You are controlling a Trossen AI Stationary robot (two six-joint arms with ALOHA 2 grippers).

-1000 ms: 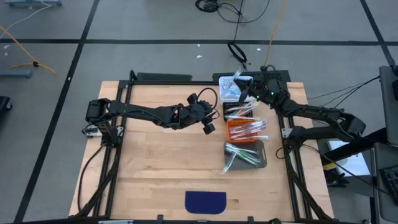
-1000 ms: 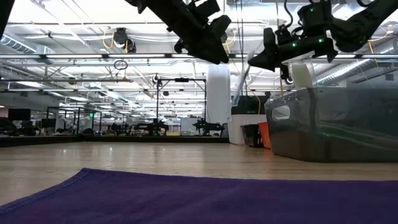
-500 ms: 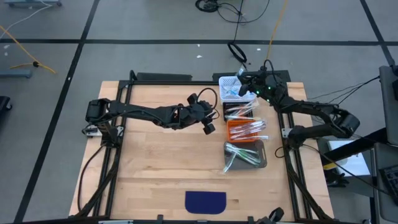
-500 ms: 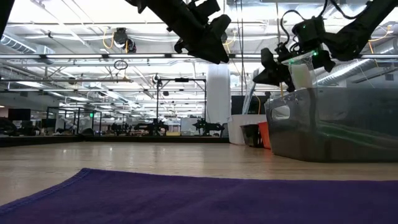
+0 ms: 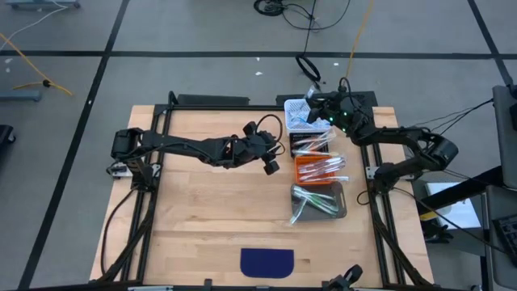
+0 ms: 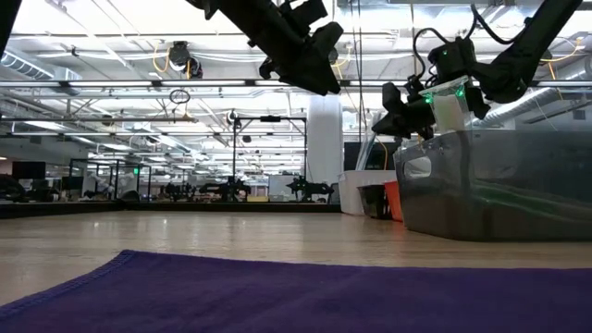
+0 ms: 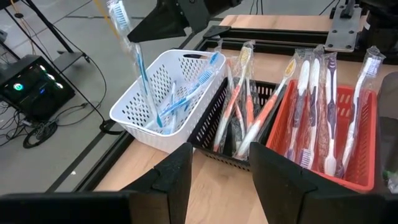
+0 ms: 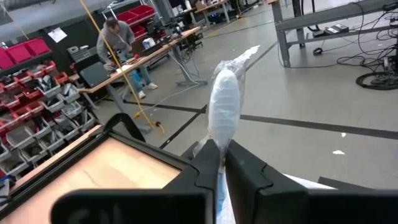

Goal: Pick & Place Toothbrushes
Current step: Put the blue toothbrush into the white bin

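Clear crinkled wrapping rises straight out from between the pinched fingers (image 8: 211,163) of the right gripper (image 8: 219,163), which is clenched on a blue toothbrush (image 7: 132,53) whose bristle head shows white inside the wrapper. From the left wrist camera that brush hangs upright, handle down, over the white basket (image 7: 144,116), its lower end reaching in among the blue toothbrushes (image 7: 186,93) already lying there. From above, the right gripper (image 5: 321,111) sits over this white basket (image 5: 291,127) at the far end of a row of bins.

No writing can be read on any wrapper or bin.

Next along from the gripper is a black bin (image 7: 211,118) with white and orange-red toothbrushes (image 7: 244,106) leaning in it, then an orange bin (image 7: 360,174) packed with mostly white toothbrushes (image 7: 323,112), all in shiny clear sleeves. Last in the row is a grey bin (image 5: 339,212) with green toothbrushes (image 5: 313,199).

Beside the bins, the left gripper (image 5: 270,162) hangs above bare table, its fingers (image 7: 179,177) spread apart and empty.

Pale wood planks make up the table (image 5: 202,210), with a dark blue mat (image 5: 267,261) at its near edge. Beyond lies a grey workshop floor with cables; a person (image 8: 118,37) stands at a distant bench near shelves of red boxes.
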